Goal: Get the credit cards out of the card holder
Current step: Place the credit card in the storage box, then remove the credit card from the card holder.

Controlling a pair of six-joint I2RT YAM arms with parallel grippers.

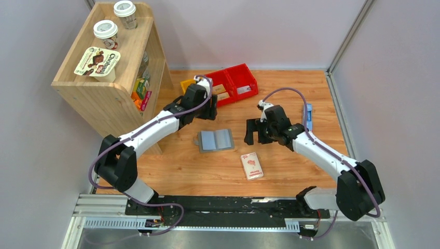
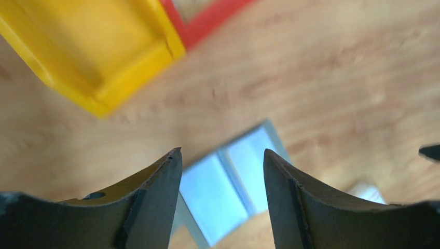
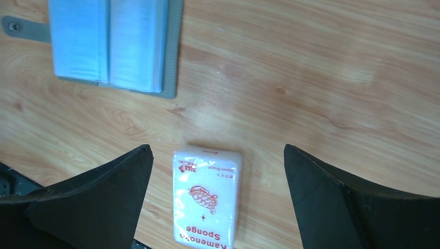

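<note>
Grey card holder (image 1: 214, 140) lies open flat on the wood-grain surface (image 1: 290, 171), between my two arms.
I count one snap tab and two glossy pale-blue inner pockets; left jaws spread by its far edge, right jaws spread wide to its right, one white-and-red sponge packet (image 3: 207, 199) nearby.

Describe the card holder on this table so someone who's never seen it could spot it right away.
On the wooden table, look at the stretch between the left arm and the right arm. The card holder lies flat and open there. Unlike the white-and-red sponge packet nearer the arm bases, it is grey-edged with pale blue inner pockets.
</note>
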